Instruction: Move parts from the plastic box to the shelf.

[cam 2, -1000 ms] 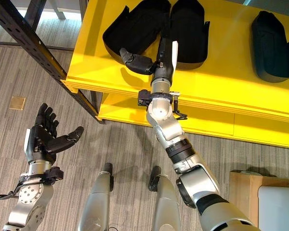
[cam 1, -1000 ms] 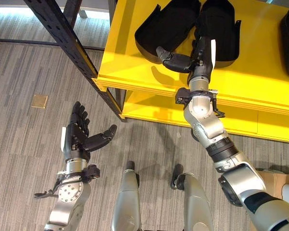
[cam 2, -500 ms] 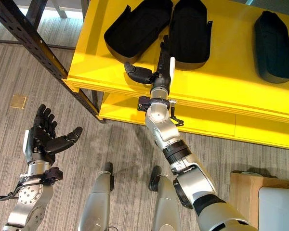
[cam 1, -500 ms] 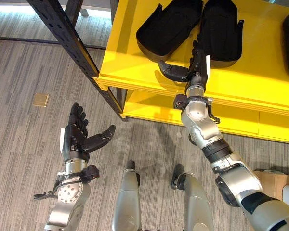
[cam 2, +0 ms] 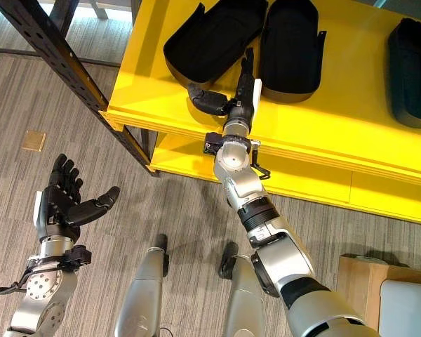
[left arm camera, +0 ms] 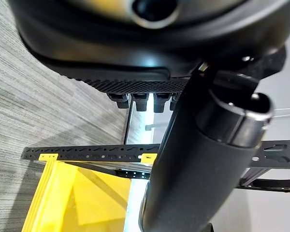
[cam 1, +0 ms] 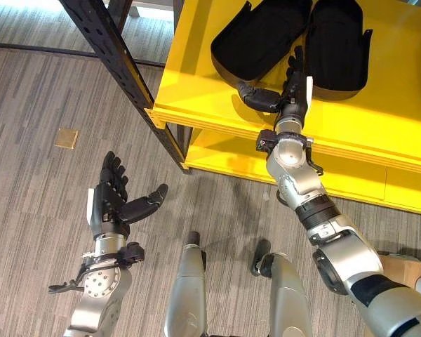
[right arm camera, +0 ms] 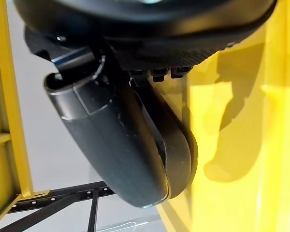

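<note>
Two black moulded parts lie side by side on the yellow shelf (cam 1: 196,91), the left part (cam 1: 256,42) and the right part (cam 1: 340,42). A third black part (cam 2: 412,60) lies further right. My right hand (cam 1: 292,88) hovers over the shelf's front area, open, with fingers straight and thumb spread. Its fingertips (cam 2: 248,60) point at the gap between the two near parts, and it holds nothing. In the right wrist view, a black part (right arm camera: 181,145) shows just past the thumb. My left hand (cam 1: 111,202) is open and empty, high over the floor.
A black perforated rack upright (cam 1: 112,53) slants across left of the shelf. A lower yellow shelf (cam 1: 217,158) sits beneath the top one. A small brass plate (cam 1: 67,138) is set in the grey floor. A cardboard box (cam 2: 354,270) stands at the lower right.
The whole view has shifted a little. My right hand has come down slightly toward the shelf. The left hand has stayed still.
</note>
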